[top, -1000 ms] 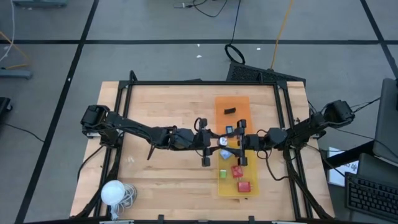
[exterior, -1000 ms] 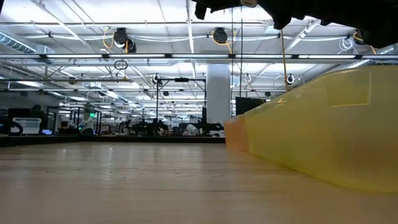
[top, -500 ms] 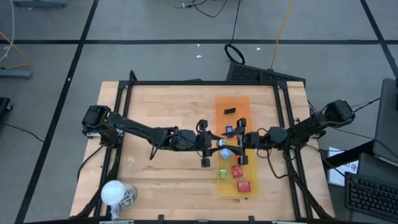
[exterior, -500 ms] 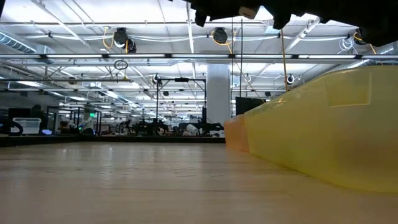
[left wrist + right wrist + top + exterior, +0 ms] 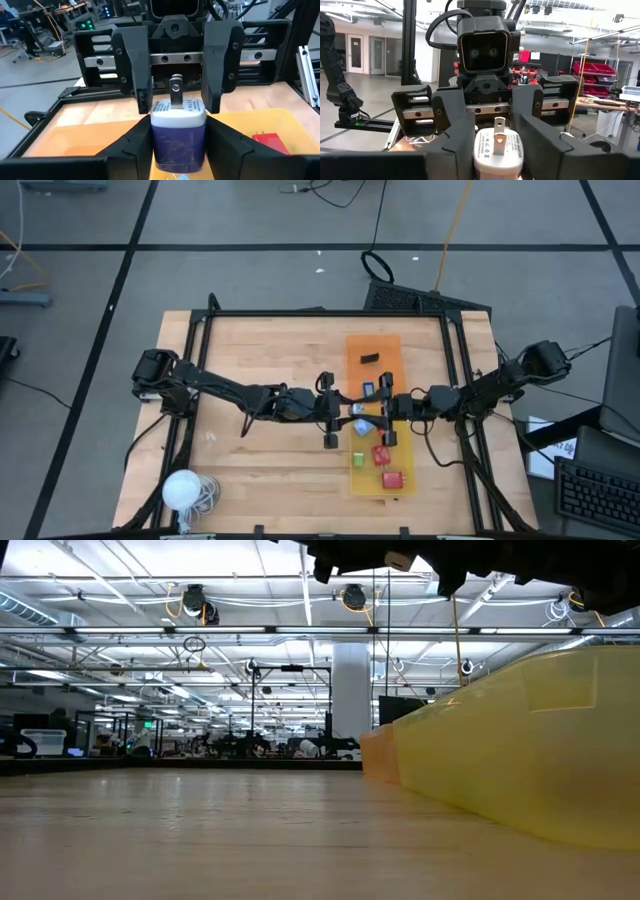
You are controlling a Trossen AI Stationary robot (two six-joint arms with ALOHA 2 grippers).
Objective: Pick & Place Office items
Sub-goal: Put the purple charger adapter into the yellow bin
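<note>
A white ball [image 5: 181,489] with a coiled cord sits at the table's near-left corner. The left arm reaches across the wooden table [image 5: 260,350] toward the middle, and the left gripper [image 5: 343,410] pinches a plug block [image 5: 178,131], white on top and blue below, with 2 metal prongs; its fingers [image 5: 132,145] press both sides of the blue body. The block hangs in the air over the trays, between the 2 grippers.

Facing it head-on, the right gripper [image 5: 375,409] has its fingers [image 5: 217,70] on either side of the block's white end, just beside it. I cannot tell whether they touch it.

Below lie an orange tray [image 5: 372,348] at the far side, holding 1 black piece [image 5: 370,358], and a yellow tray [image 5: 404,465] touching it at the near side, holding 3 red blocks [image 5: 381,455], a light-blue piece [image 5: 364,427] and a green piece. The low view shows the trays' walls and the grippers only as dark shapes overhead.
</note>
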